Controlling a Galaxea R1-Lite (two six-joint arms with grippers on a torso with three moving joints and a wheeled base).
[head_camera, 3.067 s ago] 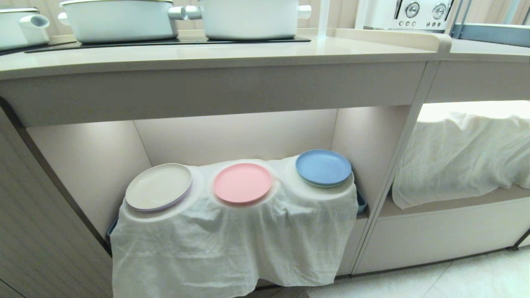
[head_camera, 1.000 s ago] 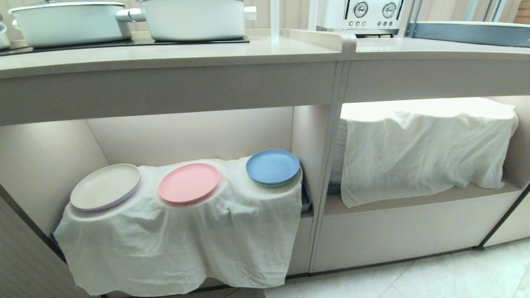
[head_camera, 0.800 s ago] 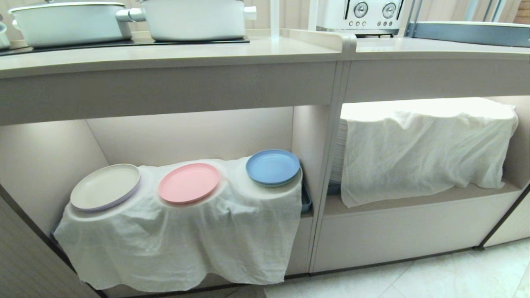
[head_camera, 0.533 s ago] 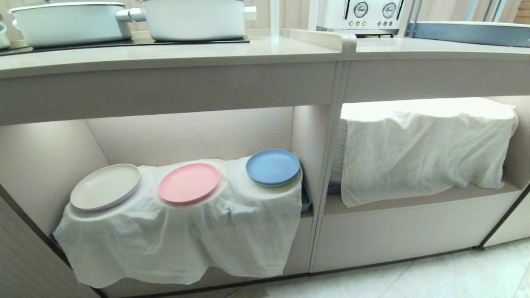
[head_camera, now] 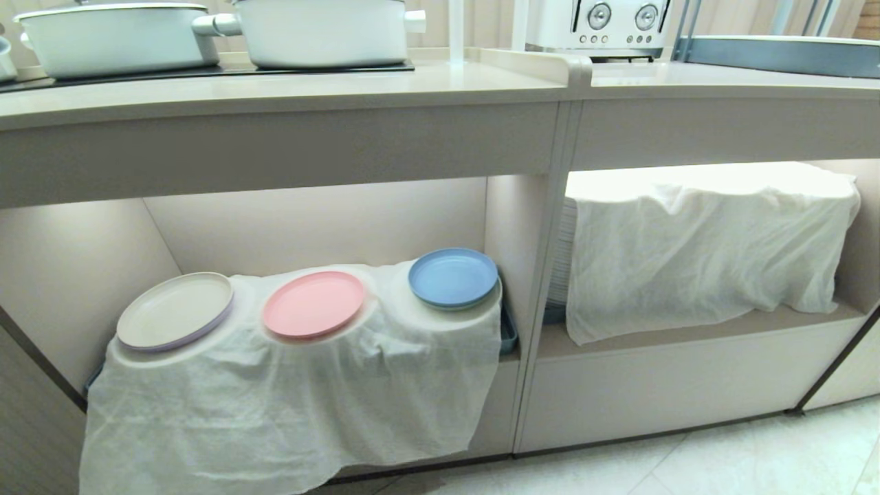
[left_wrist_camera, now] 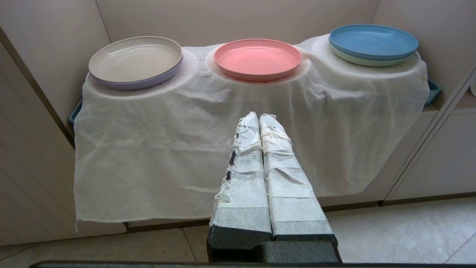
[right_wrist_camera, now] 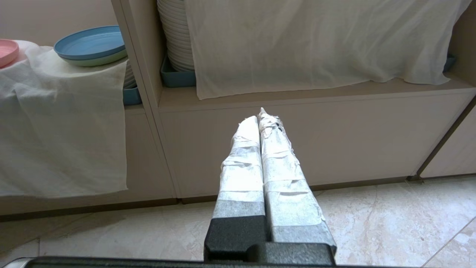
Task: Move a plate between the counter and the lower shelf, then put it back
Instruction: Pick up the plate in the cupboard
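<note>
Lower shelf (head_camera: 330,227) w/ plate (head_camera: 313,303) mid-cloth; left gripper (left_wrist_camera: 259,116), right gripper (right_wrist_camera: 259,118) fingers together, level, empty.

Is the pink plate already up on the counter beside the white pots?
No, the pink plate lies on the middle mound of the white cloth in the lower shelf, between the cream and blue plates.

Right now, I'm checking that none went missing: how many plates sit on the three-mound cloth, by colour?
Cream plate: 1
Lilac plate: 1, under the cream one
Pink plate: 1
Blue plate: 1
Green plate: 1, under the blue one
Total: 5
</note>
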